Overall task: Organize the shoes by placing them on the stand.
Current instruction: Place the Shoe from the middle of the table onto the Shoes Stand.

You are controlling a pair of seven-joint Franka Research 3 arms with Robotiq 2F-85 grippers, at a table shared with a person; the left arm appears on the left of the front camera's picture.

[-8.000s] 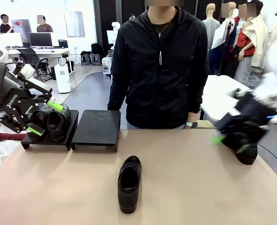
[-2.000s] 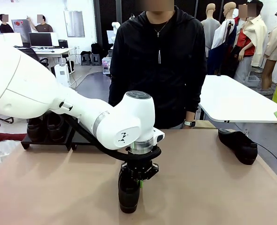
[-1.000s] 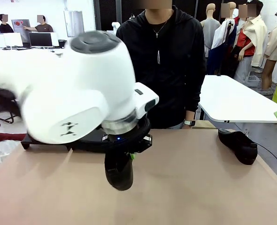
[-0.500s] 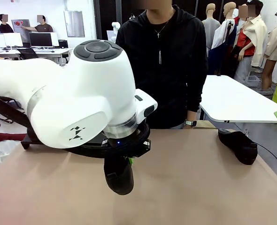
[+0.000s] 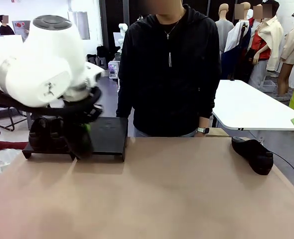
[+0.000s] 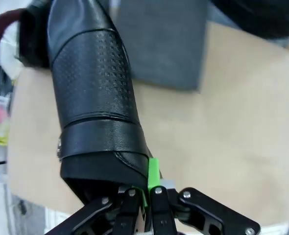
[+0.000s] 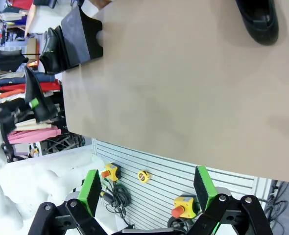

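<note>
Just ahead of your left pincer (image 6: 147,188), clamped on the loafer (image 6: 93,98) heel rim: the stand (image 6: 159,44), one platform free. Loafer has left mid-table; set-down looks next.

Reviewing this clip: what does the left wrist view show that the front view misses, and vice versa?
Left wrist view adds: dotted perforations on the held glossy black leather loafer, and the left pincer, green-padded, shut on its rim. Front view adds: the person in a black hooded jacket, and another loafer near the right edge of the tan table. Shared: the held loafer, the bare platform of the low black stand, the tabletop.
</note>
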